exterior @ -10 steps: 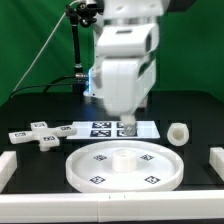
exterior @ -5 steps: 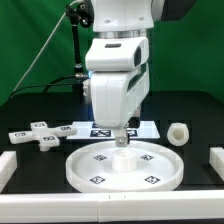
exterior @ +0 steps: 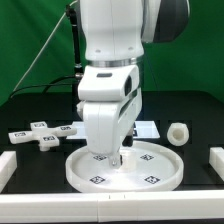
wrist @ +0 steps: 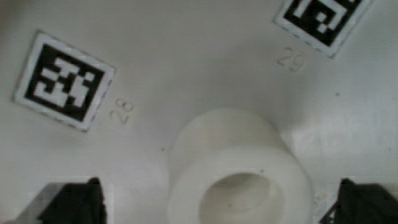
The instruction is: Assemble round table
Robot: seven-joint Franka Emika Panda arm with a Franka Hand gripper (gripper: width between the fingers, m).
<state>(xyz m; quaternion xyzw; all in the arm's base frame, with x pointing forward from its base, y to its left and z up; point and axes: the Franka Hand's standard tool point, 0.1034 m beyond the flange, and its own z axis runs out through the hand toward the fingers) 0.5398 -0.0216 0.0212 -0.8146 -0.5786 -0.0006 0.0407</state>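
The large rimmed round disc [exterior: 150, 172] lies flat at the front of the table, tags on its face. My gripper [exterior: 116, 158] hangs low over its middle and partly hides the central hub in the exterior view. In the wrist view the hub [wrist: 240, 165] is a raised hollow cylinder between my two dark fingertips [wrist: 68, 203], which stand wide apart on either side of it. The gripper [wrist: 222, 205] is open and holds nothing. The short cylinder leg [exterior: 178, 134] stands at the exterior view's right. The cross-shaped foot [exterior: 40, 134] lies at the left.
The marker board [exterior: 146, 129] lies behind the disc, mostly hidden by the arm. Long white rails sit at the front left [exterior: 5, 168] and front right [exterior: 216, 164]. A black stand [exterior: 78, 55] rises at the back.
The arm has come forward and down, from above the marker board to low over the disc's centre. The parts have not moved.
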